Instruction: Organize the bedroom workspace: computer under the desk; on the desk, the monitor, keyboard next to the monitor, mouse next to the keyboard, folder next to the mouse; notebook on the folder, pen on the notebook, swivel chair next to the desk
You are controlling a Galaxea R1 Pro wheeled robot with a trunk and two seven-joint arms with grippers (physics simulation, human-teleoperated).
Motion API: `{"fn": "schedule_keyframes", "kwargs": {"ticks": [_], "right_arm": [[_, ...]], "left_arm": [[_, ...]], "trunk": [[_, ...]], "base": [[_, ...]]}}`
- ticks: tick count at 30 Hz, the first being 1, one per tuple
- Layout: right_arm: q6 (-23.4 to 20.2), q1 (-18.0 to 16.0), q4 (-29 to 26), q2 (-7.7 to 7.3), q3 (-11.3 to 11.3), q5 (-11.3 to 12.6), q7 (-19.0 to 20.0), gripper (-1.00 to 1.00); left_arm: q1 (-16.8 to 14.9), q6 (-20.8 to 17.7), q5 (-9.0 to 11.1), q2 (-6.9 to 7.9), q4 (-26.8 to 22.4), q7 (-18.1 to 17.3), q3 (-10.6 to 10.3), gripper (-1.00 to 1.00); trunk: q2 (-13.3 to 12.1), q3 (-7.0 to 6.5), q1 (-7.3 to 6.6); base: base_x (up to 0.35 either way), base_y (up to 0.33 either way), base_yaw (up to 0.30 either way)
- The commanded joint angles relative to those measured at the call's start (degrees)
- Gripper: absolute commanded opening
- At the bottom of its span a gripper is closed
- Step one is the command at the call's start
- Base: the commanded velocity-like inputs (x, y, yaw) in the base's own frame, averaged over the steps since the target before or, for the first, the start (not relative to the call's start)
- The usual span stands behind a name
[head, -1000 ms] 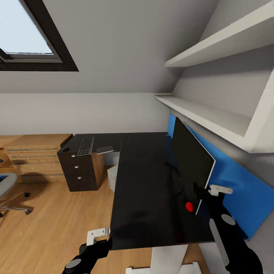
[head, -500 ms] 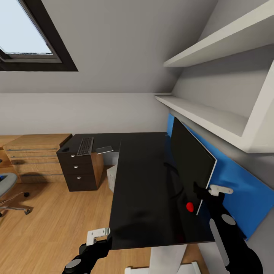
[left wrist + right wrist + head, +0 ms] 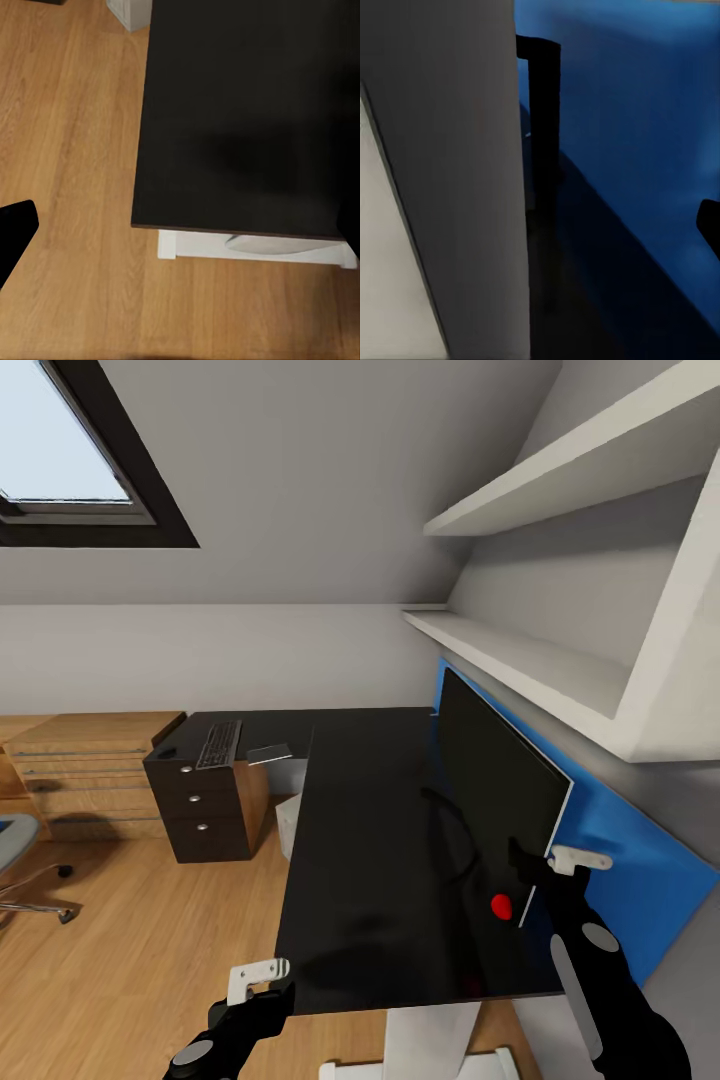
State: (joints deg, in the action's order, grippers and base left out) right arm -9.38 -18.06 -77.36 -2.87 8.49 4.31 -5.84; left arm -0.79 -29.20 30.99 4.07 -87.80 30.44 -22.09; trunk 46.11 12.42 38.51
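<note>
My right gripper (image 3: 532, 870) is open at the monitor's (image 3: 495, 785) near edge, by its red dot; the monitor stands upright on the desk (image 3: 370, 860). My left gripper (image 3: 262, 978) hangs released off the desk's near corner. The keyboard (image 3: 220, 744) lies at the desk's far end. No readable writing.

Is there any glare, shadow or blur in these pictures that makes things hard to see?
Head view: the glossy desk mirrors the monitor, no harsh glare. Left wrist view: sharp, with a soft dark patch on the desk top. Right wrist view: dim and soft, the monitor's pale back very close, the blue back panel in shade.
</note>
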Motion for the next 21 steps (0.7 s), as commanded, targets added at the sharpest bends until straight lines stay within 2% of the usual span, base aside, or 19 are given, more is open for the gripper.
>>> {"fn": "schedule_keyframes", "kwargs": {"ticks": [1,10,21], "right_arm": [[-0.28,-0.02,-0.07,-0.03,-0.06,0.44,-0.31,1.00],[-0.29,-0.04,-0.07,-0.03,-0.06,0.44,-0.31,1.00],[-0.28,-0.02,-0.07,-0.02,-0.06,0.44,-0.31,1.00]], "left_arm": [[-0.07,-0.07,0.55,0.06,-0.09,0.59,-0.14,1.00],[-0.08,-0.14,0.62,0.06,-0.06,0.59,-0.14,1.00],[-0.08,-0.16,0.82,0.06,-0.07,0.59,-0.14,1.00]], "trunk": [[0.07,0.09,0.01],[0.07,0.09,0.01],[0.07,0.09,0.01]], "base": [[0.000,-0.008,0.000],[-0.123,-0.041,0.000],[-0.016,-0.008,0.000]]}}
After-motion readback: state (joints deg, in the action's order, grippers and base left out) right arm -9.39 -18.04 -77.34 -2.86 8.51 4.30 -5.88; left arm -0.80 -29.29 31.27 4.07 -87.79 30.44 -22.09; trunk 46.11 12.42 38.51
